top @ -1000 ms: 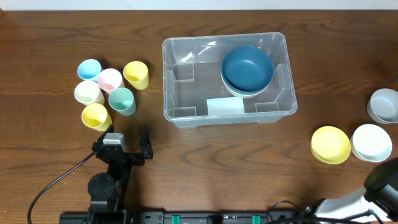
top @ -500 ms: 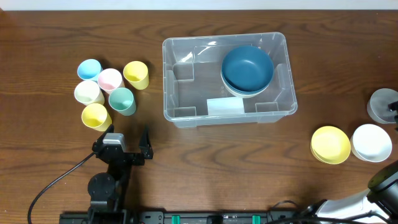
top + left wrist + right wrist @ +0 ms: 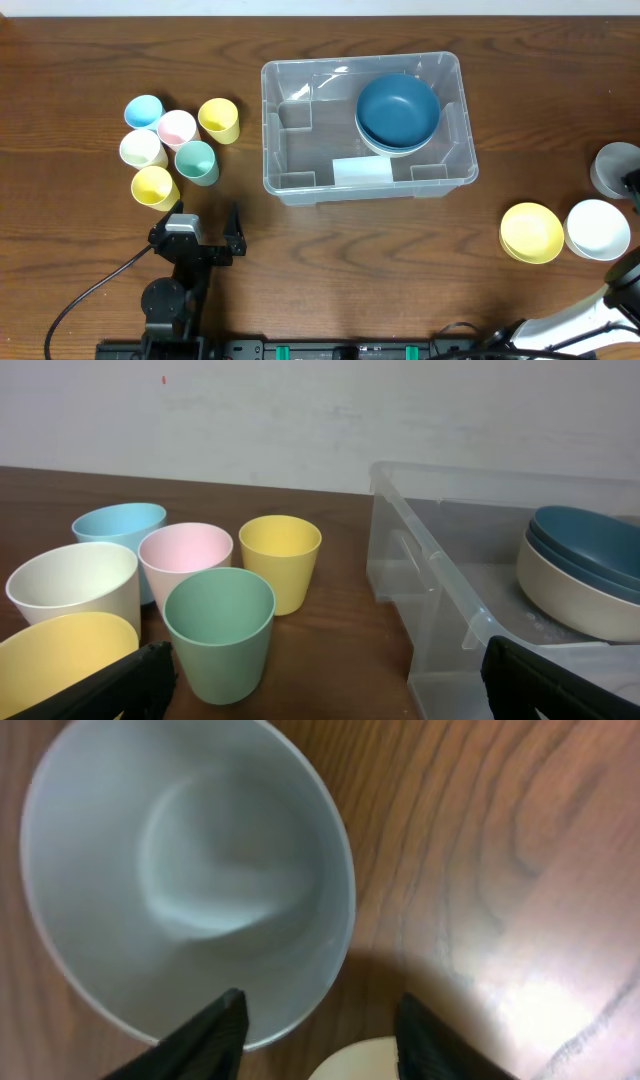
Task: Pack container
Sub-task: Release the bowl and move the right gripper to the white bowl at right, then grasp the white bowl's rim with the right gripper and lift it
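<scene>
Wood table (image 3: 100,60); white wall (image 3: 250,420); left jaws wide, empty; right jaws part-open astride bowl (image 3: 190,870)

The container (image 3: 320,140), a large clear plastic bin with a rounded rim and moulded corner steps, stood upright and lidless on the tabletop (image 3: 400,250), just toward 12 o'clock from its middle, long sides running 9 to 3 o'clock. A white label (image 3: 360,170) showed at its 6 o'clock wall. Stacked bowls (image 3: 398,110), a dark blue one on top, filled its 1 o'clock corner; the rest of its floor lay bare.
</scene>
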Motion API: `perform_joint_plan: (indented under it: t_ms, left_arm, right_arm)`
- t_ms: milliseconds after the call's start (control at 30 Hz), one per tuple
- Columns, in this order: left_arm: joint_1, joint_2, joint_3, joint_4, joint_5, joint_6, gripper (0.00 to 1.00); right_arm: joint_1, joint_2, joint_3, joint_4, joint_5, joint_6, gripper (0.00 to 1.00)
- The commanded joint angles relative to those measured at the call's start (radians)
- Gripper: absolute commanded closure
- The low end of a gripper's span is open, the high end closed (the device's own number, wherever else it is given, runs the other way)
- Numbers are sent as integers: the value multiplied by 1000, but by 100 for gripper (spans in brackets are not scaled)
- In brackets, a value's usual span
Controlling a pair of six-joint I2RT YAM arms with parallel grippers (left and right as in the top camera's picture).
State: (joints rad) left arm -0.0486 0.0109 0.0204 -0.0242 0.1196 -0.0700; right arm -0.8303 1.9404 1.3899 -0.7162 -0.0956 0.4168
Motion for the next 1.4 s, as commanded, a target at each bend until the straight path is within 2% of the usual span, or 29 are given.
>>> perform_joint_plan:
  t_ms: [0, 500, 967, 1267, 1367]
  left_arm:
    - [-2, -6, -16, -36, 7, 17, 2]
    - [-2, -6, -16, -36, 7, 17, 2]
    - [-2, -6, -16, -36, 7, 17, 2]
    - [-2, -6, -16, -36, 7, 17, 2]
    - [-2, -6, -16, -36, 7, 17, 2]
  right_arm:
    - [-13, 8, -5, 21, 18, -8, 58]
    - [-13, 74, -5, 48, 47, -22, 66]
    - [-14, 73, 7, 72, 12, -32, 98]
    - [-13, 29, 102, 28, -124, -32, 99]
    - [-11, -5, 142, 25, -263, -30, 99]
